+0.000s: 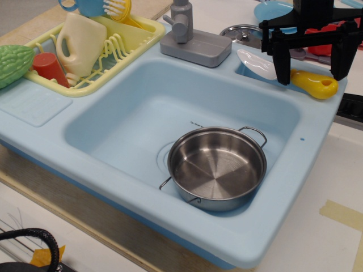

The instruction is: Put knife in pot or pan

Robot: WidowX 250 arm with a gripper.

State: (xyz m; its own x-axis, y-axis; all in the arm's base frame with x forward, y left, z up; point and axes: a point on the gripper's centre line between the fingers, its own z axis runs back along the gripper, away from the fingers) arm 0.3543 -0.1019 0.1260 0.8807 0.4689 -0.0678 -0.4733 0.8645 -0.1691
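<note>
Gripper: black two-finger gripper (311, 71) spread wide, empty, straddling knife.
Knife: white-bladed, yellow-handled plastic knife (286, 73) on far-right sink ledge.
Pan: shiny steel pan (216, 168) in near basin.

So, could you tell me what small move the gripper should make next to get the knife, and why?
Probably lower straight down and close. The gripper hangs open with a finger on each side of the knife, near where its blade meets its yellow handle, but seemingly above it. The knife lies on the sink's back ledge, and the pan is empty.

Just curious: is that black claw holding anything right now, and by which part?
Nothing. The black gripper stands open, fingers astride the yellow handle of the white-bladed toy knife, not closed on it.
</note>
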